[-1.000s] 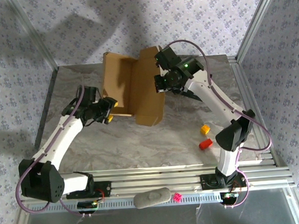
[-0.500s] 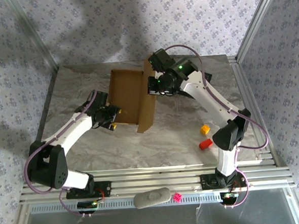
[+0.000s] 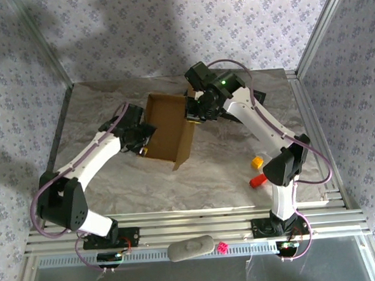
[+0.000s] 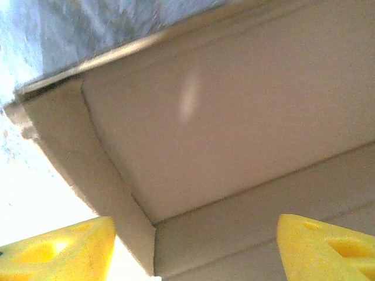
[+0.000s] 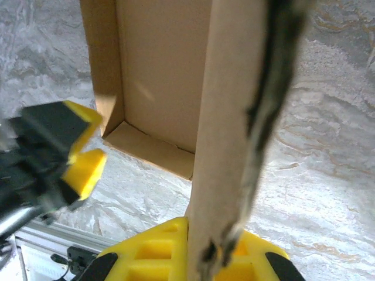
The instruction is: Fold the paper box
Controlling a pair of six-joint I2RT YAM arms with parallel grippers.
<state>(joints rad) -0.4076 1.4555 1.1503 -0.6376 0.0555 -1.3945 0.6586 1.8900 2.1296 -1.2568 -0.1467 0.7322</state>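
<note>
- Marble-patterned table (image 3: 145, 181) forms the work surface; floral wallpaper (image 3: 168, 27) backs it and aluminium rails (image 3: 199, 226) run along the near edge.
- The paper box (image 3: 164, 126) sits toward 12 o'clock from the table centre. It is partly formed: the brown floor lies flat and the side walls stand raised.
- The left gripper (image 3: 142, 142) is at 9 o'clock of the box, just beside its near-left corner.
- In the left wrist view, the left gripper (image 4: 193, 252) has its yellow fingertips (image 4: 58, 252) spread wide, released. The box corner (image 4: 146, 216) stands ahead of the gap. Contact between fingertips and cardboard cannot be confirmed.
- The right wrist view also shows the left gripper (image 5: 82, 146) with parted fingers, beside the box's near-left corner.
- The right gripper (image 3: 193, 114) is at 2 o'clock of the box, on the right wall.
- In the right wrist view, the right gripper (image 5: 211, 246) is clenched on that upright wall. The cardboard edge rises from between the yellow fingers (image 5: 152, 249), with the box interior (image 5: 158, 70) toward 11 o'clock.
- A yellow block (image 3: 257, 162) and a red block (image 3: 258, 181) lie at 4 o'clock of the box, well apart from it.
</note>
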